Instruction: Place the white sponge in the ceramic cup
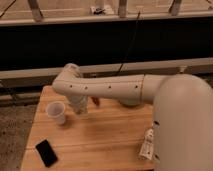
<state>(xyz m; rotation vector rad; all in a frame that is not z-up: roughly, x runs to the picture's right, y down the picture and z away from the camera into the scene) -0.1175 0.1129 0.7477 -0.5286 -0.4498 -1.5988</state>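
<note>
The white ceramic cup (56, 111) stands upright on the left part of the wooden table (100, 140). My white arm reaches in from the right across the table. My gripper (80, 108) hangs down from the wrist just right of the cup, close beside its rim and well above the table. The white sponge does not show; I cannot tell whether the gripper holds it.
A black phone (46, 152) lies flat near the front left corner. A white labelled bottle (146, 145) lies by the front right edge, next to my base. A small reddish thing (95, 100) shows just behind the arm. A dark wall and rail run behind the table.
</note>
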